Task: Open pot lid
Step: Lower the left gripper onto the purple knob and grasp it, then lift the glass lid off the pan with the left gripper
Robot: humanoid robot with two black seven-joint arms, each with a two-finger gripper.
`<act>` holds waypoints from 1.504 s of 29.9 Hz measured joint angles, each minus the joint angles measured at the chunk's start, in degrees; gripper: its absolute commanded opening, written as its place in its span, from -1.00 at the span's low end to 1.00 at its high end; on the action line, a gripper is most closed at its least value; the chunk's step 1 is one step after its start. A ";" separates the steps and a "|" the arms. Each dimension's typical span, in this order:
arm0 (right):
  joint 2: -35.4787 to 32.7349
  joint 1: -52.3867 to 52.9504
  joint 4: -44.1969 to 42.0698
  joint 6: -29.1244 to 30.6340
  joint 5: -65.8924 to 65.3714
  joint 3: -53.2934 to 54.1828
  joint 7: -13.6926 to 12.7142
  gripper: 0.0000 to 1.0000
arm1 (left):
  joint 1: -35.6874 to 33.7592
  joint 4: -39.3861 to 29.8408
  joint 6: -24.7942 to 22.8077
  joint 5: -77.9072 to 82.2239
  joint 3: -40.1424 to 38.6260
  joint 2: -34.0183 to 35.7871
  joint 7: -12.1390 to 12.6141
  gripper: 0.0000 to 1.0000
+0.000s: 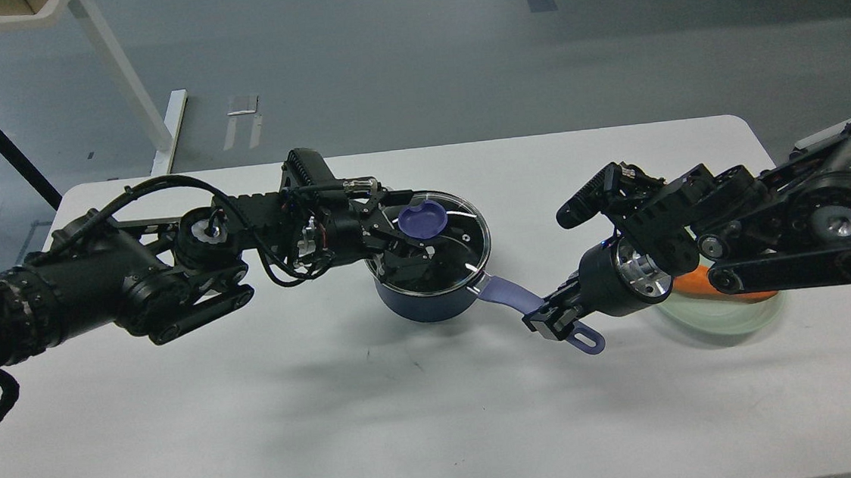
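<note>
A white, matte, round-cornered table (274, 433) spans the view and serves as the reference surface; the pot is the landmark for all positions below. Two black, jointed arms of metal and plastic reach in over the table from either side of the pot. The pot (430, 303), a small dark-blue saucepan with smooth cylindrical walls, stands upright near the table's middle. A pale green, translucent glass plate (735, 317) lies well to the right of the pot, partly hidden under the right arm, with an orange object (691, 283) on it, its shape mostly concealed. The lid (463, 236), a round disc of clear glass with a bright metal rim, sits over the pot's mouth, appearing slightly tilted; whether it rests fully on the rim cannot be told. The pot's long, flat lavender handle (509, 293) runs down and to the right from the pot wall, ending in a loop with a hole. The right gripper (553, 318) is clamped around this handle close to its far end. The left gripper (404, 234) meets the lid from the pot's left side, its fingers spread wide near the flat, glossy purple knob (424, 220), which stands above the pot's left half.
</note>
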 measured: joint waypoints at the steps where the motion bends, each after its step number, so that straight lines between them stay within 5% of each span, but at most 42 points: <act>1: 0.02 0.00 -0.02 0.00 0.00 0.00 0.00 -0.43 | 0.01 0.00 0.06 0.04 0.00 0.00 -0.04 0.54; 7: 0.09 -0.03 -0.09 0.00 0.01 0.00 -0.01 -0.43 | 0.04 0.01 0.07 0.28 0.25 0.04 -0.35 0.13; 14: 0.09 -0.22 -0.08 0.03 0.03 0.00 0.00 -0.42 | 0.02 0.10 0.13 0.37 1.22 0.25 -1.41 -0.08; 31: -0.13 -0.46 -0.28 -0.02 -0.09 0.06 -0.04 -0.42 | -4.39 -0.86 -0.15 -4.56 0.31 5.34 -3.75 -0.14; 45: 0.01 -0.45 -0.27 0.01 -0.10 0.09 -0.01 -0.42 | -0.41 -0.90 -0.15 -5.68 1.24 23.59 -3.72 -0.13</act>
